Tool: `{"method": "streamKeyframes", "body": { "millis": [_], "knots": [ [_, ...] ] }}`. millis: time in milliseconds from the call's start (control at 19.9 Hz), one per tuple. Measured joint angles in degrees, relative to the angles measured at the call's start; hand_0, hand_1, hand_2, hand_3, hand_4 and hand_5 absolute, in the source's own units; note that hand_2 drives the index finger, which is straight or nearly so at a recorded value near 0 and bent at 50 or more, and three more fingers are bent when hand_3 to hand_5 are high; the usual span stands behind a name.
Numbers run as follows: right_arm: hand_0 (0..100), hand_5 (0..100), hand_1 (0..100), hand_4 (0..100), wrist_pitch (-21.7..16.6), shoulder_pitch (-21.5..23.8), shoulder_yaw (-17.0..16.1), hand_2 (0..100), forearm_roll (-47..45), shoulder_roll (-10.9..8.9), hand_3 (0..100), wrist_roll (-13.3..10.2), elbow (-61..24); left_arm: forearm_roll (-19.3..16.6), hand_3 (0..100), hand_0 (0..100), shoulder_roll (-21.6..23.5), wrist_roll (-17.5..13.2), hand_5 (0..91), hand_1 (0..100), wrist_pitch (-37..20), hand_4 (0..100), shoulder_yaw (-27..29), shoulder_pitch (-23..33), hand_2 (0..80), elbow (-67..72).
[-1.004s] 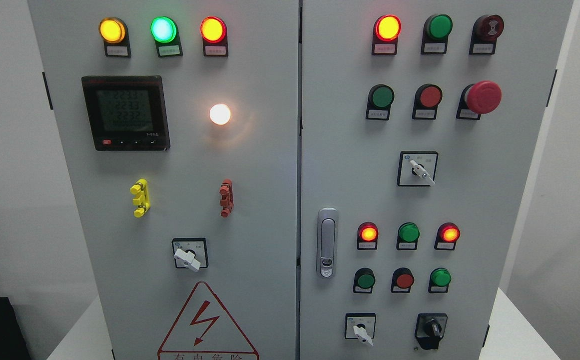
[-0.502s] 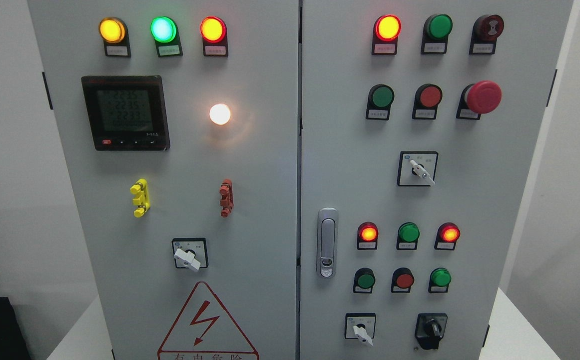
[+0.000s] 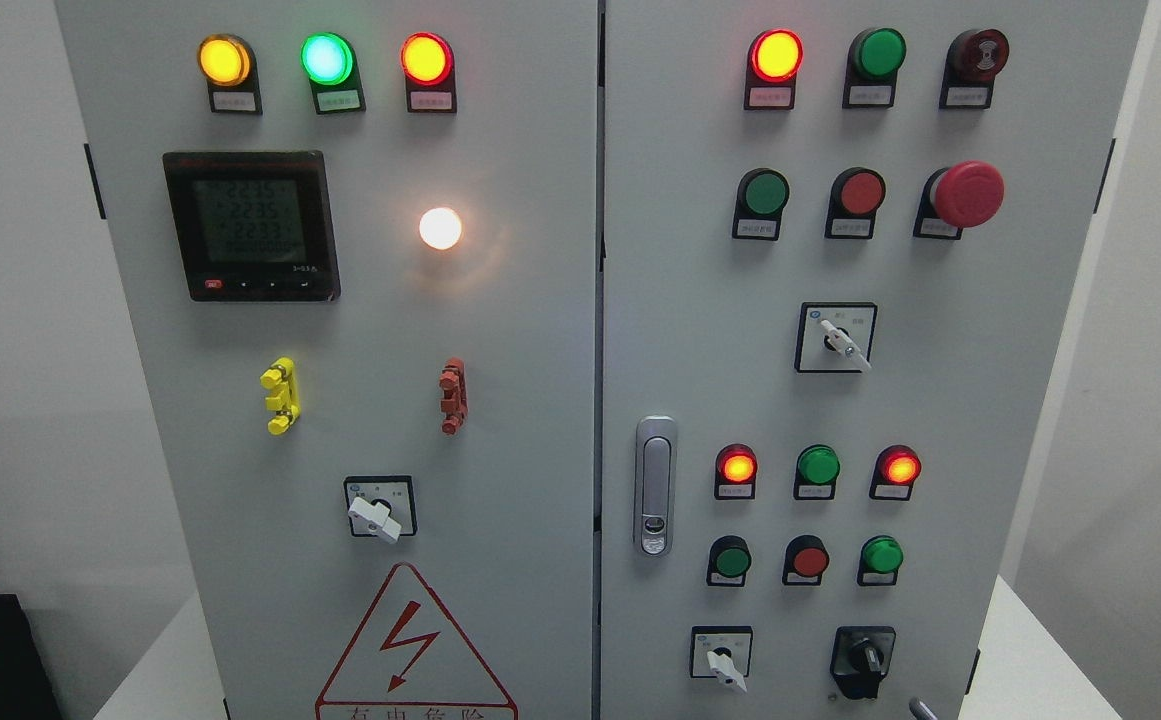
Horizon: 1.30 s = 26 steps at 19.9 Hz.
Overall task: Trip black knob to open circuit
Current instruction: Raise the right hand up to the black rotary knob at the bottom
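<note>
Sitting at the lower right of the grey cabinet (image 3: 540, 400), the black knob (image 3: 863, 660) points upright; a fingertip (image 3: 920, 708) shows just right of it, grip impossible to tell.

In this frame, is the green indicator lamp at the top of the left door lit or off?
Lit. The green lamp glows bright with a pale centre, like the amber lamp beside it, while the green lamp on the right door looks dull.
</note>
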Motion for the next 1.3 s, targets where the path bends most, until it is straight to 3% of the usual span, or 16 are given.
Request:
{"method": "streamKeyframes", "body": {
  "millis": [1305],
  "knots": [
    [0, 88, 0, 89, 0.93, -1.01, 1.60, 0, 0.13, 0.08, 97, -0.02, 0.01, 0.00, 0, 12, 0.00, 0.00, 0.0, 39, -0.06, 0, 0.00, 0.00, 0.0, 0.00]
  ]
}}
